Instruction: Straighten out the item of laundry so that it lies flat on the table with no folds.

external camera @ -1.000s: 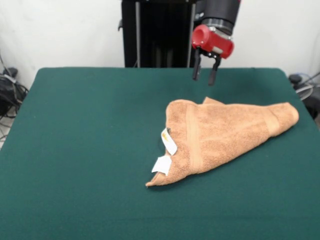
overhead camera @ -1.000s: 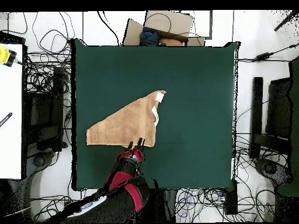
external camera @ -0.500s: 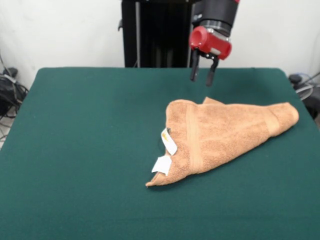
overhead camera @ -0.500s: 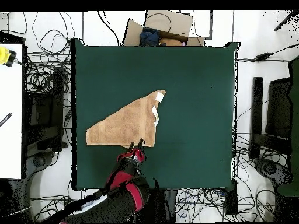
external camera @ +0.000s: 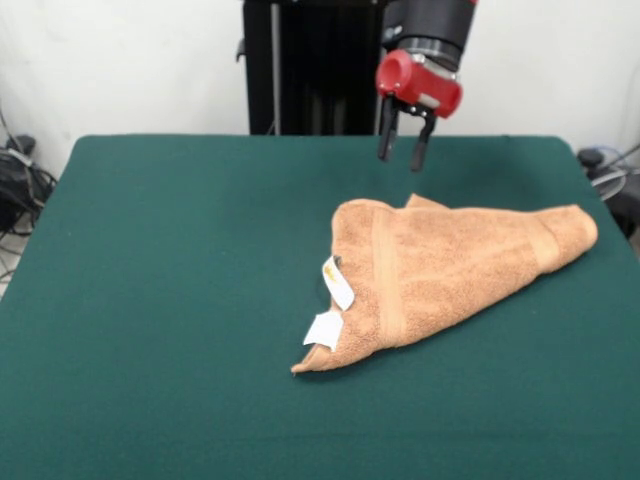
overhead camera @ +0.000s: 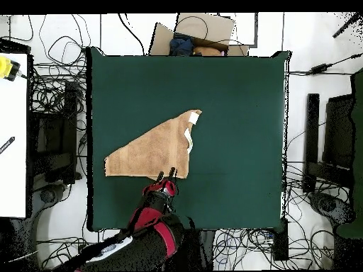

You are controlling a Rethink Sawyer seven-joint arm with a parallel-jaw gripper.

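Green felt table (external camera: 180, 300) lies bare and wide on the tag side of the folded orange-tan towel (external camera: 450, 265), whose other end nears the table's side edge. Two white tags (external camera: 332, 305) sit at its pointed corner. My gripper (external camera: 401, 150) hangs above the towel's robot-side edge, fingers parted, empty.

A plain white wall (external camera: 120, 60) stands behind everything. The floor (overhead camera: 301, 42) is pale and has lots of black cables (overhead camera: 53, 92) all over it. A brown cardboard box (overhead camera: 202, 28) sits on the floor with something dark blue in it. On one side is a white desk (overhead camera: 13, 134) with a yellow thing (overhead camera: 6, 67) on it. Dark stands (overhead camera: 312, 142) sit on the other side. The light is bright and even.
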